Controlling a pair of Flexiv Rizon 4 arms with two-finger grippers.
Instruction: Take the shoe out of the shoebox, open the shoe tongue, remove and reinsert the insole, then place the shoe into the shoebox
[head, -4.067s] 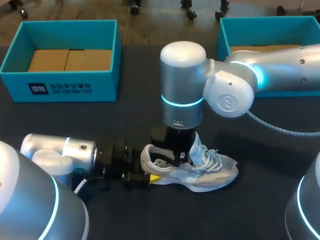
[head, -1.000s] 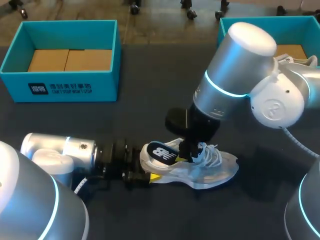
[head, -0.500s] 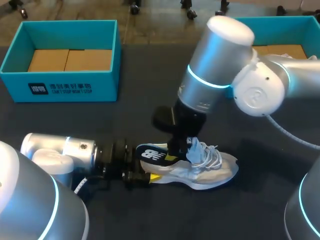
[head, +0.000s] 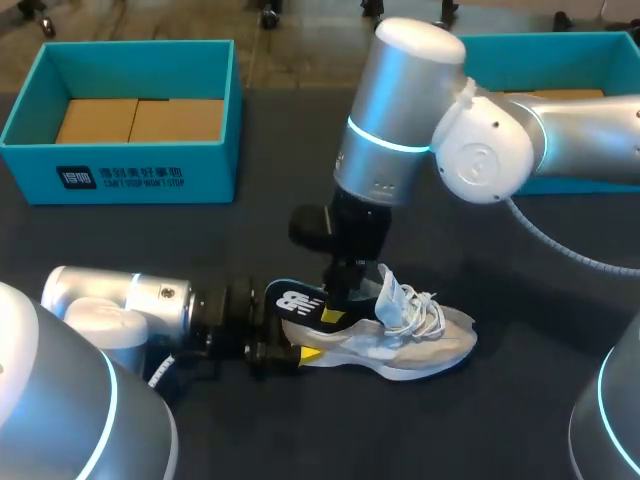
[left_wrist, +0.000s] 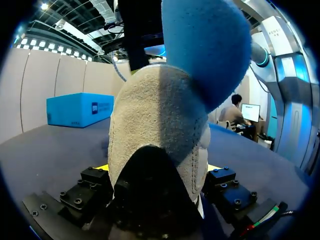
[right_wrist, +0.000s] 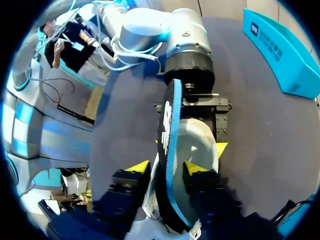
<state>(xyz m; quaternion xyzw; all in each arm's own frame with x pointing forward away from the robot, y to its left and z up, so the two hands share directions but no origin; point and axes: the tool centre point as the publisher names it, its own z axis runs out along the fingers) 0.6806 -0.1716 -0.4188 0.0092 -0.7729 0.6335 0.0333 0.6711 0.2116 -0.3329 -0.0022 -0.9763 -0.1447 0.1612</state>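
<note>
A pale grey sneaker (head: 410, 340) with white laces stands on its sole on the dark table, toe to the right. My left gripper (head: 295, 352) is shut on its heel (left_wrist: 160, 130), one finger on each side. A dark blue insole (head: 293, 300) sticks up out of the shoe's opening over the heel. My right gripper (head: 335, 305) comes down from above at the opening. In the right wrist view its yellow tips stand apart on either side of the insole (right_wrist: 170, 150), so my right gripper (right_wrist: 165, 169) is open. The insole (left_wrist: 205, 50) rises above the heel.
A teal shoebox (head: 130, 175) with brown cardboard inside stands at the back left. A second teal box (head: 447, 72) is at the back right, partly behind my right arm. Bare dark table lies in front of and to the right of the shoe.
My right arm has swung left and more upright, carrying the insole back over the heel. Its fingers, earlier shut on the insole, now stand apart. The left arm has not moved.
</note>
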